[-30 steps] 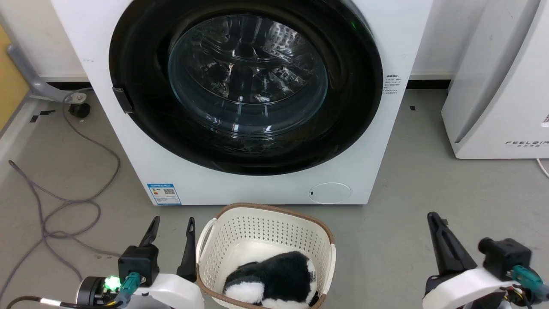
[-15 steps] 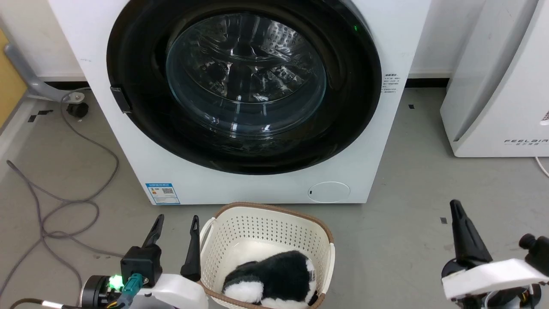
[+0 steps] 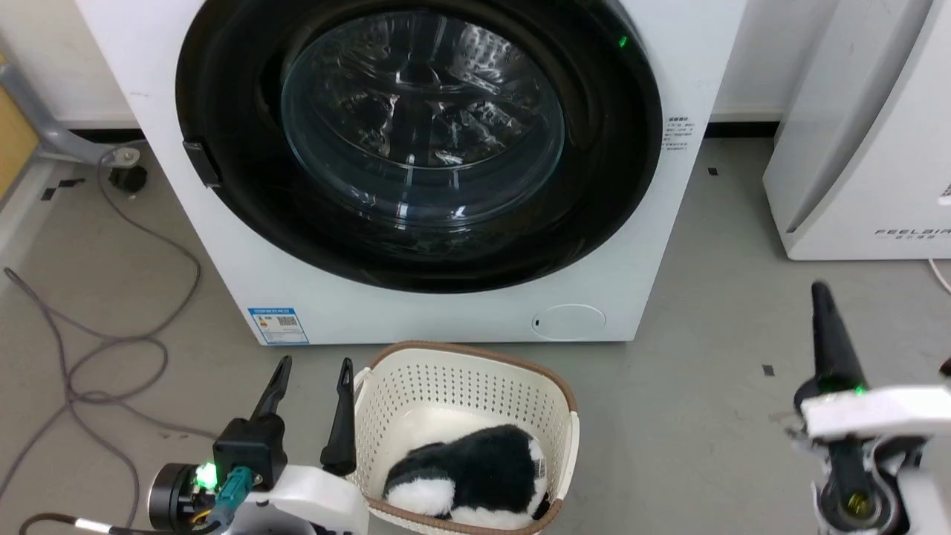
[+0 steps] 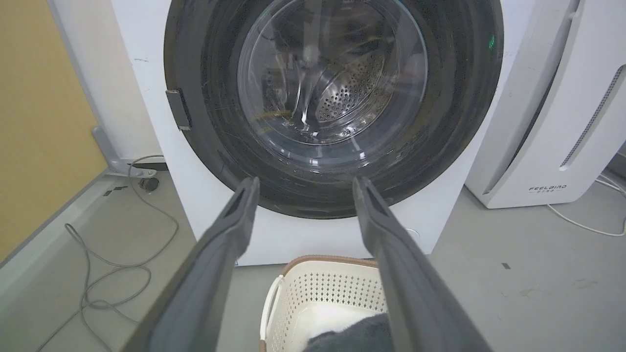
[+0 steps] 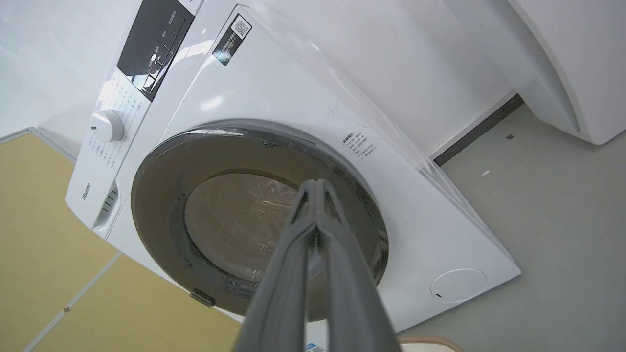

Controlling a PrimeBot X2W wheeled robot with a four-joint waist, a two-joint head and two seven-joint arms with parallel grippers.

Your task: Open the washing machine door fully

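The white washing machine (image 3: 461, 316) (image 4: 205, 195) (image 5: 274, 88) stands ahead on the floor. Its round glossy black door (image 3: 230, 96) (image 4: 205, 73) (image 5: 161, 181), with a bulging glass window (image 3: 422, 119), lies flush against the front, and a small latch (image 3: 195, 163) sits on the door's left rim. My left gripper (image 3: 313, 371) (image 4: 303, 186) hovers low at the left, open, with nothing between its fingers, well short of the door. My right gripper (image 3: 819, 291) (image 5: 318, 183) is at the lower right, shut and empty, its fingers pressed together and pointing up toward the machine.
A cream laundry basket (image 3: 461, 371) (image 4: 318, 288) holding a black-and-white plush toy (image 3: 468, 472) sits on the floor right before the machine, between my arms. A white FEELAIR appliance (image 3: 869, 148) (image 4: 562, 98) stands to the right. Grey cables (image 3: 111, 349) trail across the floor at left.
My right gripper has risen and swung to the right, its fingers turning edge-on. The head camera has tipped, shifting the whole picture a little. The door has not moved.
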